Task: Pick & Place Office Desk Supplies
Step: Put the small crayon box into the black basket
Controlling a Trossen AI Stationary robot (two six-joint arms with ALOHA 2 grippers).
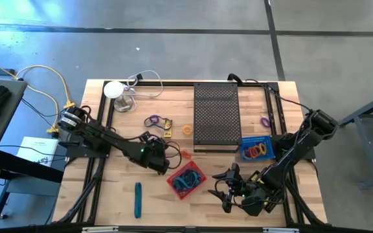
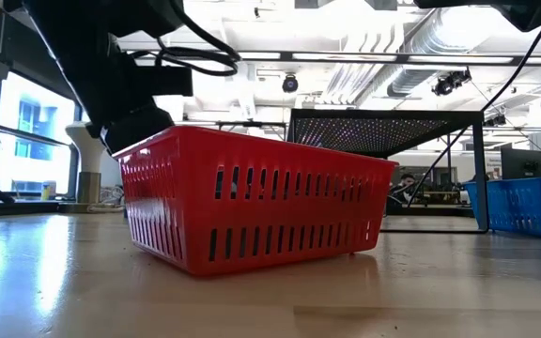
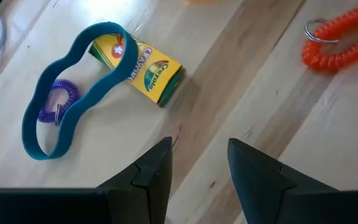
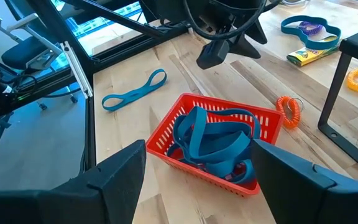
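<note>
My left gripper (image 3: 201,168) hovers open over bare wood, between the red basket (image 1: 186,180) and a yellow crayon box (image 3: 143,70); nothing is between its fingers. A blue elastic loop (image 3: 73,93) lies flat with one end on the crayon box, and a purple coil (image 3: 58,102) lies inside the loop. An orange coil (image 3: 334,45) lies on the table nearby. The red basket (image 4: 213,146) holds several blue bands. My right gripper (image 1: 222,189) waits open near the front edge, right of the red basket.
A teal band (image 1: 137,199) lies flat near the front left. The black perforated tray (image 1: 215,116) stands on legs at the back; a blue basket (image 1: 258,149) with coloured rings sits by its right corner. A yellow ring (image 1: 187,129) and a white round object (image 1: 113,89) lie farther back.
</note>
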